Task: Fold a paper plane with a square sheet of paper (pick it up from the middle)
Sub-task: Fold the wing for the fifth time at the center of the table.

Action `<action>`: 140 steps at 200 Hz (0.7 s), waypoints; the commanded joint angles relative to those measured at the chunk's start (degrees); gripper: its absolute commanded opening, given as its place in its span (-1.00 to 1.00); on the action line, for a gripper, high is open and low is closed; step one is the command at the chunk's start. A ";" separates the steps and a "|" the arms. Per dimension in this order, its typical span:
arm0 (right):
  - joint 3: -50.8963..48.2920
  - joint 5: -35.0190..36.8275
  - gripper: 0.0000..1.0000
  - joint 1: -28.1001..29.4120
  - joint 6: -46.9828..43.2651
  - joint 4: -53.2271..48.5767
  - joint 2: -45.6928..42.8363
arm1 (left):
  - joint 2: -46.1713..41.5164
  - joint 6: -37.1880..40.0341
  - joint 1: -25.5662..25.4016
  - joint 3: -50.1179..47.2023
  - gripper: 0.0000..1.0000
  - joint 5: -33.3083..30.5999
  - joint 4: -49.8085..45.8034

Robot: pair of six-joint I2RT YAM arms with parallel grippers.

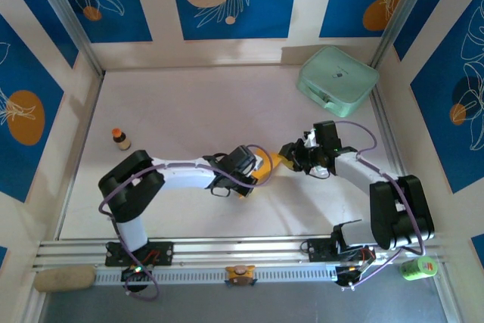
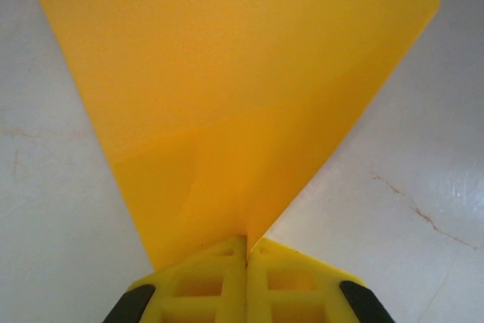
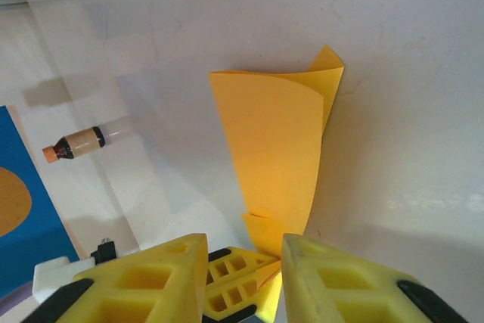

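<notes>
In the top view the two arms meet just right of the frame's middle. The left gripper [image 1: 259,169] and the right gripper [image 1: 291,155] point at each other, with the orange-yellow sheet of paper [image 1: 278,161] between them. From this height the paper is a small folded strip, and the wrists hide how either set of fingers stands.

The left wrist view shows this at the bottom centre. The left gripper [image 2: 246,261] has its two yellow fingers pressed flat together, pinching the narrow end of the sheet [image 2: 242,96]. The sheet fans out wide toward the top of the frame, with a fold line running up from the pinch.

The right wrist view shows the sheet's shape: the sheet [image 3: 276,149] stands curled over on the pale table [image 3: 408,111], layers doubled, one corner poking out at upper right. The right gripper [image 3: 243,241] is partly open at the bottom edge, with its fingers on either side of the sheet's lower tip and gripping nothing. A smaller yellow lattice piece [image 3: 234,281] sits in that gap; I cannot tell what it belongs to.

A small brown bottle [image 3: 76,144] lies at the left of this view, and in the top view it stands at left [image 1: 119,138]. The mint-green case [image 1: 336,77] sits at upper right in the top view.
</notes>
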 commanded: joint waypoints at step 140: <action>-7.33 -3.08 -0.76 8.45 -7.51 17.82 -1.27 | 2.74 -14.80 10.29 -10.01 -1.00 25.91 22.20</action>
